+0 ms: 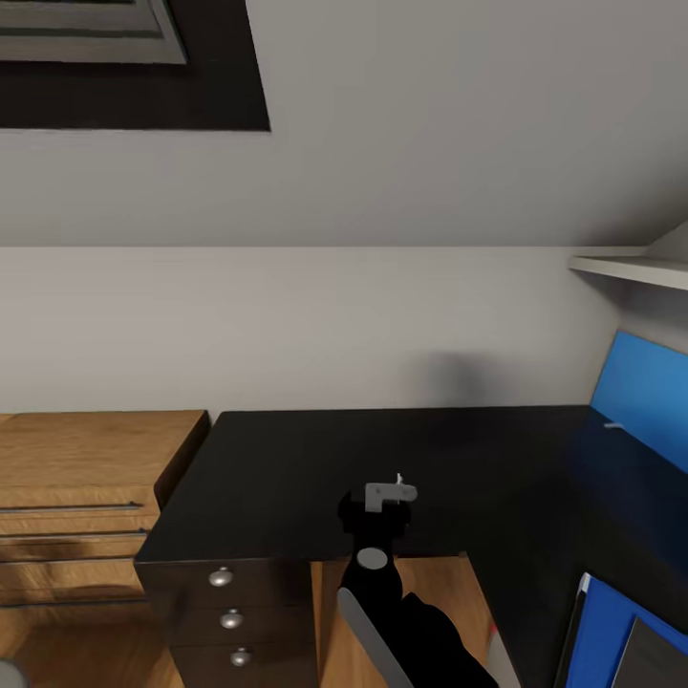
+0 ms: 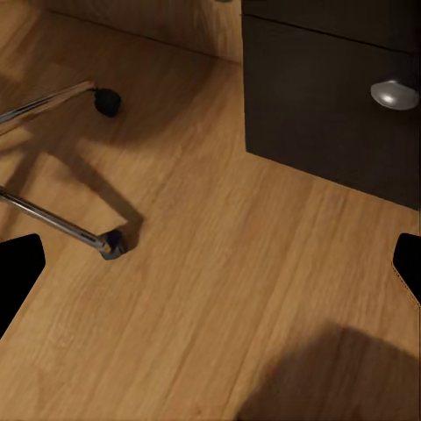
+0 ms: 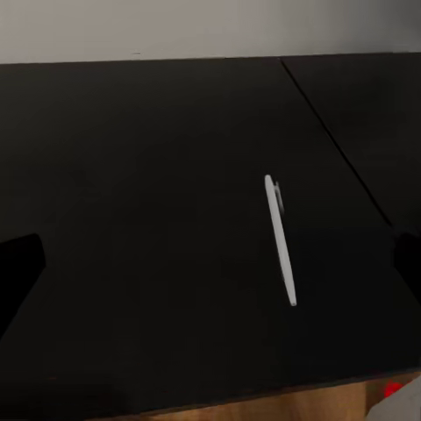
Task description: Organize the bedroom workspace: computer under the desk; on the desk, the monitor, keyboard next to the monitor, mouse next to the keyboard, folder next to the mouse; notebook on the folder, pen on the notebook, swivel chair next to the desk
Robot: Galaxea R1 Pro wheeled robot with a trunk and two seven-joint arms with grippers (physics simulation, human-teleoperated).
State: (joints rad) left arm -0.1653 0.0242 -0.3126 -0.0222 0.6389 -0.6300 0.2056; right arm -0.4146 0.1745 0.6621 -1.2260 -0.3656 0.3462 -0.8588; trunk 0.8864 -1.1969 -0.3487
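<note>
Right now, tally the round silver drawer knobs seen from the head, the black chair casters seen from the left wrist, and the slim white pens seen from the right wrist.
Round silver drawer knobs: 3
Black chair casters: 2
Slim white pens: 1
Total: 6

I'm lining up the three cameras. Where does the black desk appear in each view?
Head view: the desk spans the middle, with its drawers at lower left.
Left wrist view: its dark drawer front with a round knob, standing on the floor.
Right wrist view: its black top, with a white pen lying on it.
Shared landmark: the wooden floor.
</note>
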